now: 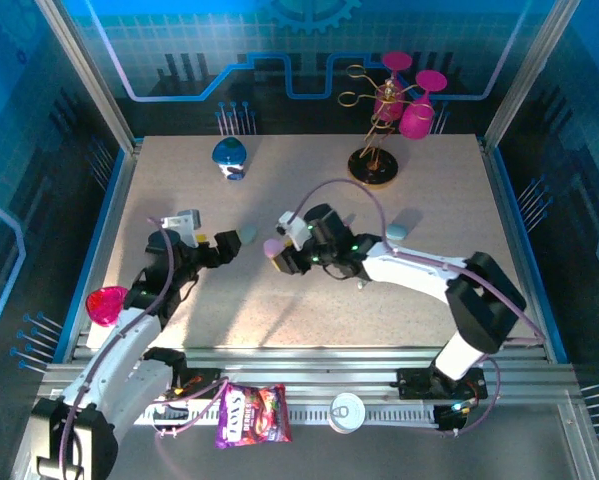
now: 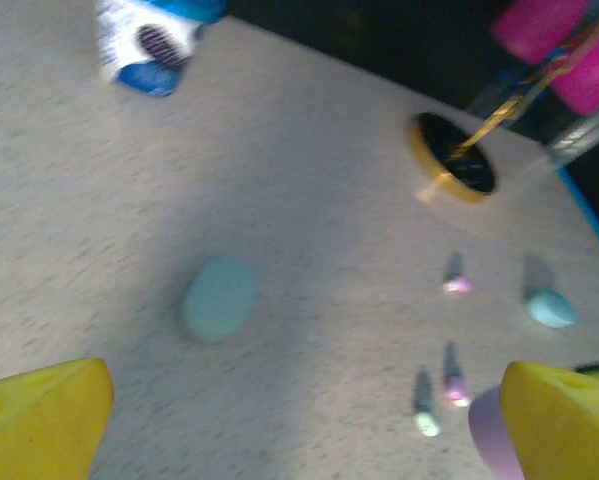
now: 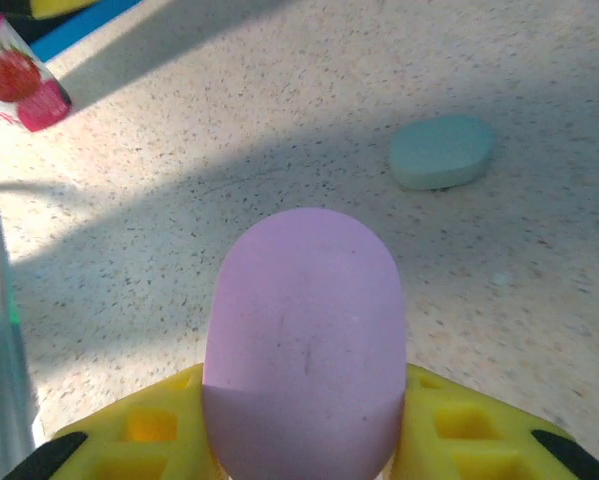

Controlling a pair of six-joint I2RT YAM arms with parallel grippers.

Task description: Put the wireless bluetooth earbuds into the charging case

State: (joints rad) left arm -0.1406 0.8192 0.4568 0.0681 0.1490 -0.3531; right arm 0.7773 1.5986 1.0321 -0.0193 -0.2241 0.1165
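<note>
Biggest worry for me: the right gripper (image 1: pixel 279 252) is clamped on the lilac case (image 3: pixel 304 320) by its near end only, so most of that smooth pebble sticks out past the pads. Any poke at the far end and I reckon it pivots or squirts out. It also looks closed, no open lid that I can make out, so something has to pry it first, and that's exactly the kind of push that'd twist it loose. It's off the table, not resting on it.

Second thing: the left gripper (image 2: pixel 299 420) is spread as wide as it goes and sits right next to the right one. Those fat yellow fingers (image 2: pixel 39 415) going after tiny sticks could easily flick one away, or bump the held case.

Where the buds (image 2: pixel 455 385) are: loose on the table, ahead of the left gripper and off toward its right finger. A lilac one and a whitish one lie under the right arm, well away from the lilac case. Another lilac bud (image 2: pixel 457 285) is farther out, near the pale blue case (image 2: pixel 551 308). The teal case (image 2: pixel 219 298) sits ahead of the left gripper, left of centre.
</note>
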